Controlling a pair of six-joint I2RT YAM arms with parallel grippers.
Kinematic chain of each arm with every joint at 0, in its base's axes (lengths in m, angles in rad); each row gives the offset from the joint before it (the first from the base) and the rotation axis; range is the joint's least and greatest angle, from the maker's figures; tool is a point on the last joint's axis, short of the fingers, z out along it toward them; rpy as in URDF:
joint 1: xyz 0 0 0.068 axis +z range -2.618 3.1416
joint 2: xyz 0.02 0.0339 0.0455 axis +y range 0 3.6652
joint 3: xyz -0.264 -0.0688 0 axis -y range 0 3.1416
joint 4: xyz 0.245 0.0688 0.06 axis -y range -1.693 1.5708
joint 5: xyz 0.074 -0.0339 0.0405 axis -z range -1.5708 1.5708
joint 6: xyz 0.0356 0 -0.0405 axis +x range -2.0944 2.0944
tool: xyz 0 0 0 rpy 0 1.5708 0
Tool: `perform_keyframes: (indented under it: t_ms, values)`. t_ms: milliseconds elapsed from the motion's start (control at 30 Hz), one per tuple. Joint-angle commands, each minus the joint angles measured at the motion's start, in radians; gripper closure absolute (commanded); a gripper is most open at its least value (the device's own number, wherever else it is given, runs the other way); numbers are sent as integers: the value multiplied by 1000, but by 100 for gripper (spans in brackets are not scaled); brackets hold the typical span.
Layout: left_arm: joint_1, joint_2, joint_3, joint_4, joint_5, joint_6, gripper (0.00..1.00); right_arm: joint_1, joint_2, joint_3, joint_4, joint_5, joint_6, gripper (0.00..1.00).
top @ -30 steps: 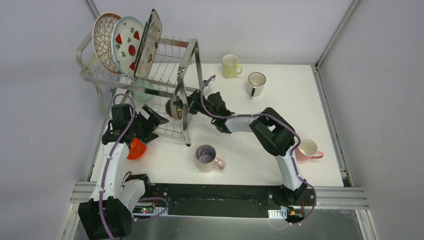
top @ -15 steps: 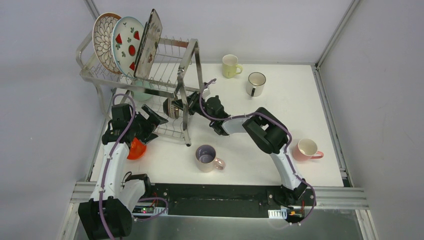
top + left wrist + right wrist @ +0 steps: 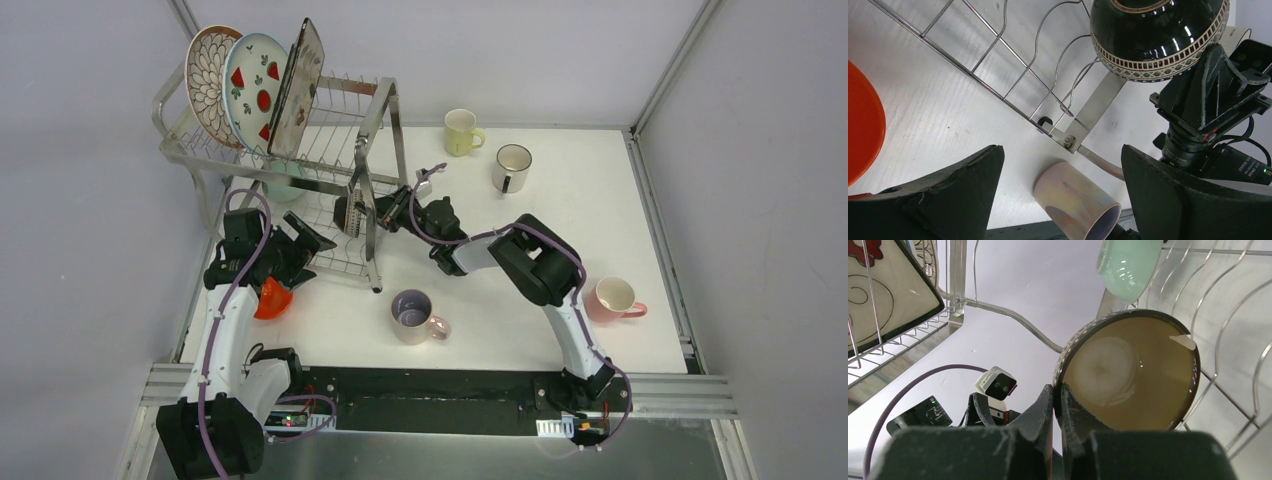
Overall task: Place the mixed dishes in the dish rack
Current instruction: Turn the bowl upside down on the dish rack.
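Now | right gripper [image 3: 1057, 390]: pinching brown bowl [image 3: 1128, 365] by its rim | bowl: on edge, ahead of the pincer, over dish rack [image 3: 372, 120] lower-tier wires (mint bowl [image 3: 1128, 262] beyond) | left gripper [image 3: 1060, 152]: spread, empty, nearby.

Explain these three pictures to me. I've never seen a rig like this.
A left arm and a right arm are bolted at the near edge of a white table. One picture looks down from above. The other two come from cameras on the wrists, so each shows its own fingers. The job is loading dishes into the wire rack. Three plates stand in its upper tier, with a mint bowl under them. The right gripper is shut on the rim of a brown bowl, holding it at the lower tier. The left gripper is open and empty, with an orange bowl beside it. On the table wait a yellow mug, a white mug, a pink mug and a lilac mug.
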Motion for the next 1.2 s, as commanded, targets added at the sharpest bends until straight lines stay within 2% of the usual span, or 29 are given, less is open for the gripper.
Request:
perform_keyframes:
  t_ms: [0, 467, 567, 1167]
  values:
    - [11, -10, 37, -2, -28, 22, 9, -4, -49, -70, -49, -26, 2, 94]
    - [11, -19, 50, -6, -30, 54, 11, -36, -71, -167, -35, -39, 9, 77]
    - [11, -20, 54, -7, -14, 64, 11, -41, -90, -182, -80, -46, -1, 73]
    - [11, -6, 58, 22, 33, 66, 12, -53, -179, -167, -372, -101, -55, 66]
